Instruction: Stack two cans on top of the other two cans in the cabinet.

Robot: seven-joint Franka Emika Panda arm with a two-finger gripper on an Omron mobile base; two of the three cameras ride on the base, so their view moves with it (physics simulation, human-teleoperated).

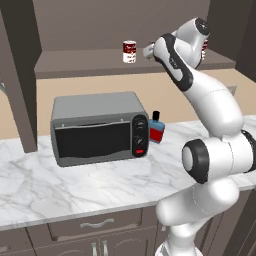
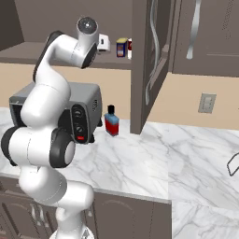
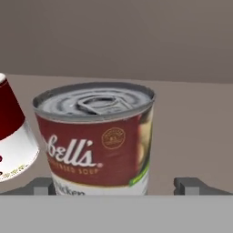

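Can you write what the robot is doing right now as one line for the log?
claw: open | soup can: between its tips, not gripped | red-and-white can: beside it | place: cabinet shelf | stacking: not started

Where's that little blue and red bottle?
The small blue and red bottle stands on the white marble counter, against the grey toaster oven's right side.

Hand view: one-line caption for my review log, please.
Open hand on the cabinet shelf, fingertips either side of an upright soup can, with a red-and-white can beside it.
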